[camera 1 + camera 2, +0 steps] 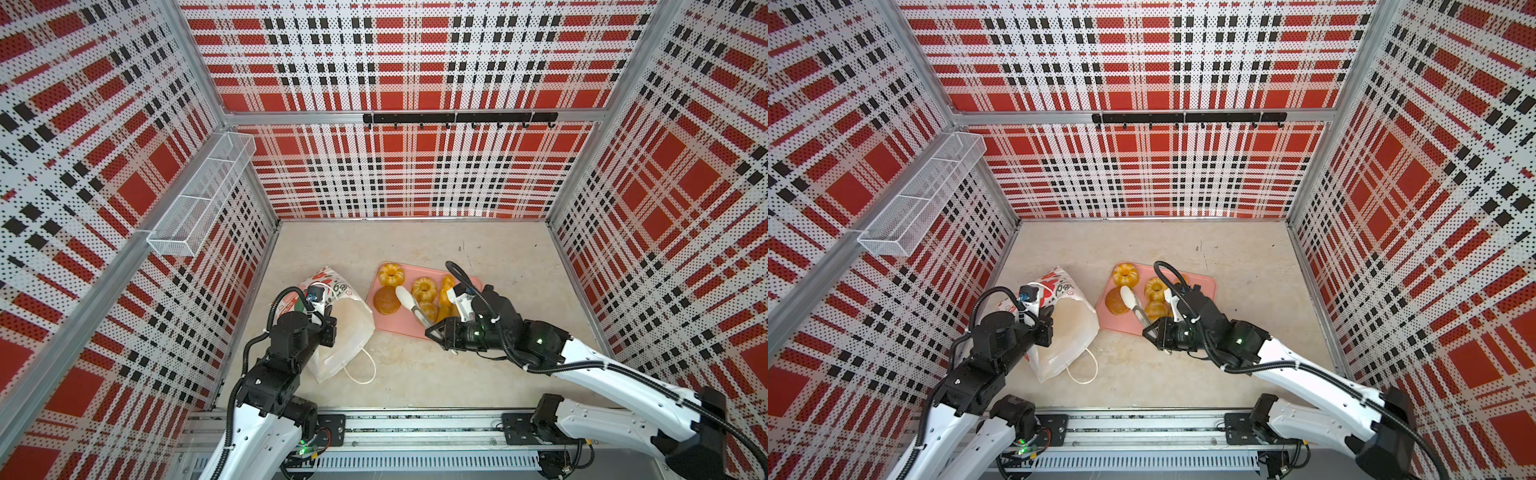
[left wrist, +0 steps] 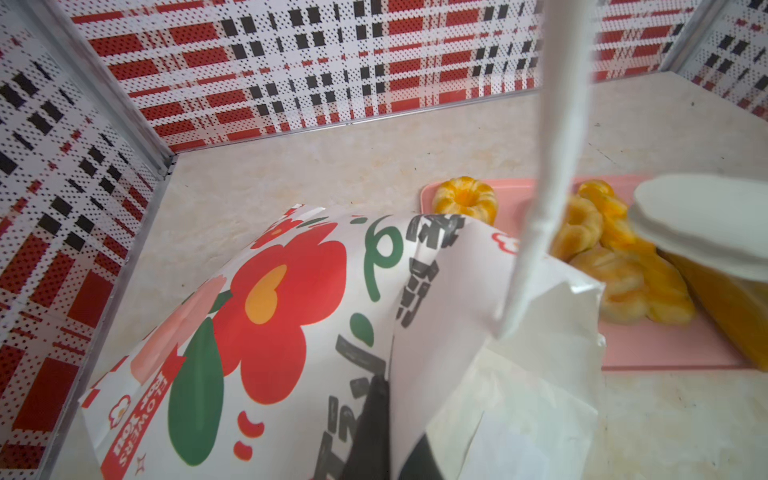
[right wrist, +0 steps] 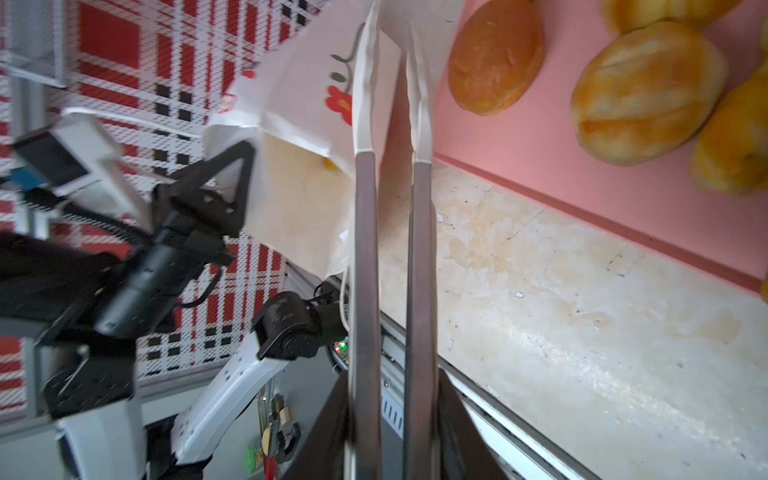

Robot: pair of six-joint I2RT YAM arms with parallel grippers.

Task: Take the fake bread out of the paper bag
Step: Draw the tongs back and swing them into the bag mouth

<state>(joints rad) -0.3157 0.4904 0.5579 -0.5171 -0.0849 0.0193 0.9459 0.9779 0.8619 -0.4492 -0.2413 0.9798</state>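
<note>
Closest to the arms' rail, one cord handle (image 1: 365, 372) of the paper bag (image 1: 351, 332) is lying loose on the desk (image 1: 436, 382), while the bag itself is slumping at the left with its mouth pulled open. The left gripper (image 3: 247, 162) is pinching the bag's rim, its fingers (image 2: 370, 424) pressed together on the paper. The left arm is covering the bag's left side in both top views, so the inside is showing only in part. In the left wrist view a red band on the print is showing "FLOWERS" upside down, and the black brush lettering beside the red flowers is too broken by folds to read. A blurred white strip (image 2: 557, 137) is crossing that view, perhaps the bag's other handle. Just right of the bag, the right gripper (image 1: 432, 332) is clamping its fingers on the handles of metal tongs (image 1: 409, 305), whose white tips are standing slightly apart over the pink tray (image 1: 392, 324). Most of the fake bread (image 1: 424, 289) is lying on that tray, but a yellow piece is still in the bag. Two ring buns (image 1: 390, 274), a dark brown bun (image 1: 386, 301) and a pale roll (image 1: 428, 311) are showing clearly, while the right wrist is cutting off the long pieces behind them. On the far wall a black hook rail (image 1: 459, 118) is hanging, its hooks too small to count.
</note>
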